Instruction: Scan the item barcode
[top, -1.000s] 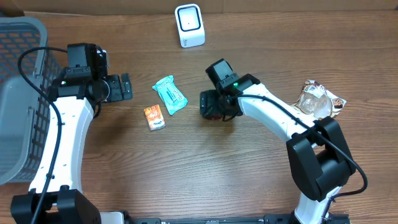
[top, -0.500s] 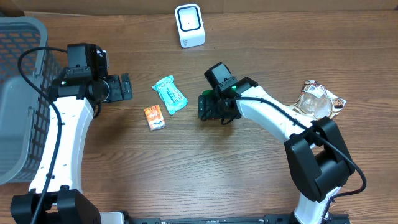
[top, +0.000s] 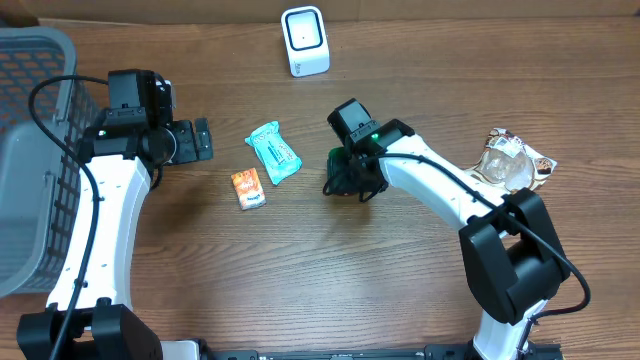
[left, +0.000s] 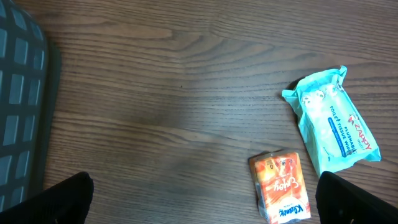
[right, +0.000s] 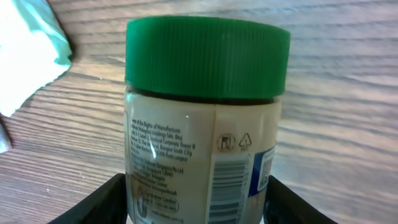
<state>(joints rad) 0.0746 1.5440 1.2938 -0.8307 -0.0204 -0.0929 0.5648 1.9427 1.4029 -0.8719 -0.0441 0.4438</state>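
Note:
A jar with a green ribbed lid (right: 207, 56) and a pale label fills the right wrist view, and its barcode (right: 227, 186) faces the camera. My right gripper (right: 199, 202) is shut on the jar, with a black finger pressed to each side of the label. From overhead the jar (top: 337, 160) lies on its side mid-table under my right gripper (top: 347, 180). The white scanner (top: 304, 40) stands at the far edge, well apart from the jar. My left gripper (top: 192, 140) hangs open over bare wood at the left, and its fingertips (left: 62, 199) show at the bottom corners of the left wrist view.
A teal tissue pack (top: 273, 152) (left: 333, 121) and a small orange pack (top: 248, 188) (left: 281, 186) lie between the arms. A grey basket (top: 30, 150) (left: 18, 87) sits at the far left. A crumpled snack bag (top: 512, 160) lies at the right.
My right gripper's jaws have narrowed onto the jar, and its wrist has shifted slightly so the green lid shows from above. The left arm has not moved.

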